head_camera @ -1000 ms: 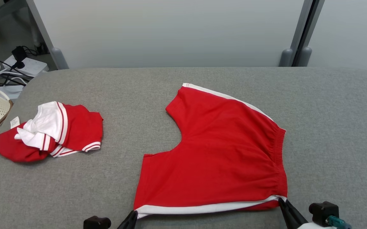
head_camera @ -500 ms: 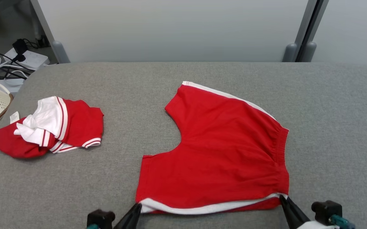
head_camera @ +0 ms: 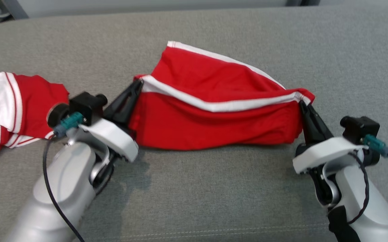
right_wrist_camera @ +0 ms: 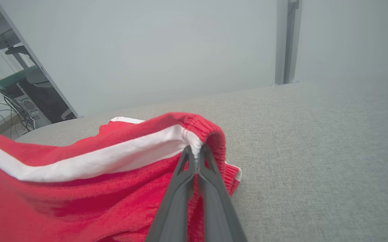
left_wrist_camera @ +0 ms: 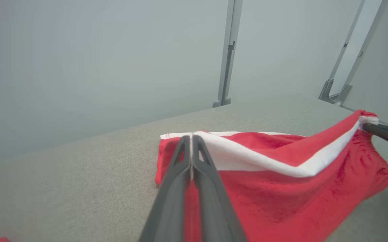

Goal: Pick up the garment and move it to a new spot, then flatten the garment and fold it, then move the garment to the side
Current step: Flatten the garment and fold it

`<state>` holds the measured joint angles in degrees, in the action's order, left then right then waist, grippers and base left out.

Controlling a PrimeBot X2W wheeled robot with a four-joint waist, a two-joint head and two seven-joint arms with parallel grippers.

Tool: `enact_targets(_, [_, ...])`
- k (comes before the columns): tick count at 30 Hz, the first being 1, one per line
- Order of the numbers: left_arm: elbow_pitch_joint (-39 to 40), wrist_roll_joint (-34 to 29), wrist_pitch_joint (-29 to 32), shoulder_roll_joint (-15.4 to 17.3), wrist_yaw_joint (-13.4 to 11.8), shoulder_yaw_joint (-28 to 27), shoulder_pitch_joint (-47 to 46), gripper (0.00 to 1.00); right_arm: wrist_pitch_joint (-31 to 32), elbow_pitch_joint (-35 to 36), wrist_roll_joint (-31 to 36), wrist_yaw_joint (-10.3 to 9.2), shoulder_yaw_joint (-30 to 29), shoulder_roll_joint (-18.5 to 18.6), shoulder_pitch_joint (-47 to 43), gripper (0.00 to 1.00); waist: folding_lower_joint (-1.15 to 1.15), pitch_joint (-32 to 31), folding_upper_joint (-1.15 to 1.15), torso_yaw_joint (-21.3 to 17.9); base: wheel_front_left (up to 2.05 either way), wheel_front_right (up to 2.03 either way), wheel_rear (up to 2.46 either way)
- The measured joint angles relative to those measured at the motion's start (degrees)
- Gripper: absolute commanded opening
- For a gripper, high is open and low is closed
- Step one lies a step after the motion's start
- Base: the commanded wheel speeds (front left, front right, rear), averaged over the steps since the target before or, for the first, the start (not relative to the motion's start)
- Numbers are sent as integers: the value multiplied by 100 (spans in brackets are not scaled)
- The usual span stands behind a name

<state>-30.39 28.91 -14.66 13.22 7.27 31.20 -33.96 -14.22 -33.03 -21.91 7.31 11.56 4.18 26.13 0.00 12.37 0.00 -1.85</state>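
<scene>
The garment (head_camera: 214,121) is a pair of red shorts with white side stripes on the grey padded table (head_camera: 214,188). Its near edge is lifted off the surface and hangs as a sagging band between my two grippers, while the far part still lies flat. My left gripper (head_camera: 139,84) is shut on the hem corner of the white stripe (left_wrist_camera: 191,136). My right gripper (head_camera: 301,101) is shut on the waistband corner (right_wrist_camera: 195,148). The right gripper's fingers (left_wrist_camera: 385,131) also show at the right of the left wrist view.
A second red and white garment (head_camera: 9,104) lies crumpled at the left of the table, just beyond my left wrist. Pale partition panels with grey posts (left_wrist_camera: 227,53) stand behind the table. A shelf with cables (right_wrist_camera: 9,87) is off the table's far left.
Both grippers have lifted the near striped edge and carried it up and away from me over the shorts. The head camera has tilted down, so both forearms now show.
</scene>
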Motion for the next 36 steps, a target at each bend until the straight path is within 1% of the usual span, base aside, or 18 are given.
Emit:
enact_targets(1, [-80,7,0,56,0,8,-228,0,0,-30,-1,0,-40,-13,146,0,0,113,0,-47,0,0,0])
enact_targets(2, [-223,41,-1,169,0,11,-657,0,0,-74,-33,0,-110,-44,431,0,0,342,0,-151,0,0,0])
enact_targets(6, [-519,149,-1,349,0,5,-1378,0,-1,-136,-123,0,-73,-74,934,0,0,771,0,-397,0,0,0])
enact_targets(9, [-771,201,-2,467,0,130,-1852,0,-1,-156,-457,0,231,-71,1237,0,0,1064,0,-600,0,0,0])
enact_targets(13, [-1114,235,2,610,0,435,-2414,0,-1,-226,-836,0,531,-73,1585,0,0,1436,0,-828,0,0,0])
enact_targets(16, [-1352,234,42,703,0,628,-2724,0,-1,-255,-1094,0,739,-75,1818,0,0,1666,0,-989,0,0,0])
enact_targets(19, [-1715,196,56,786,0,703,-2986,0,-1,-266,-1323,0,872,-78,1999,0,0,1841,0,-1150,0,0,0])
enact_targets(28, [-2396,92,51,770,-1,847,-3411,0,-1,-369,-1697,1,1252,-87,2187,0,0,2063,0,-1507,0,0,0])
enact_targets(29, [-2437,92,51,770,-1,856,-3423,16,-1,-417,-1744,1,1295,-88,2206,31,0,2065,0,-1526,0,0,0])
enact_targets(30, [-2470,91,49,770,0,872,-3442,47,-1,-447,-1796,1,1327,-91,2225,91,0,2065,0,-1544,0,0,0])
enact_targets(31, [-2503,91,49,768,0,884,-3462,100,-1,-455,-1851,1,1356,-91,2252,100,0,2067,0,-1555,0,0,0])
enact_targets(34, [-2609,103,44,703,0,887,-3471,100,-1,-467,-1874,1,1371,-90,2354,100,0,2060,0,-1544,0,0,0])
enact_targets(36, [-2682,154,43,649,0,867,-3470,100,-1,-511,-1718,1,1294,-93,2384,100,0,2024,0,-1510,0,0,0])
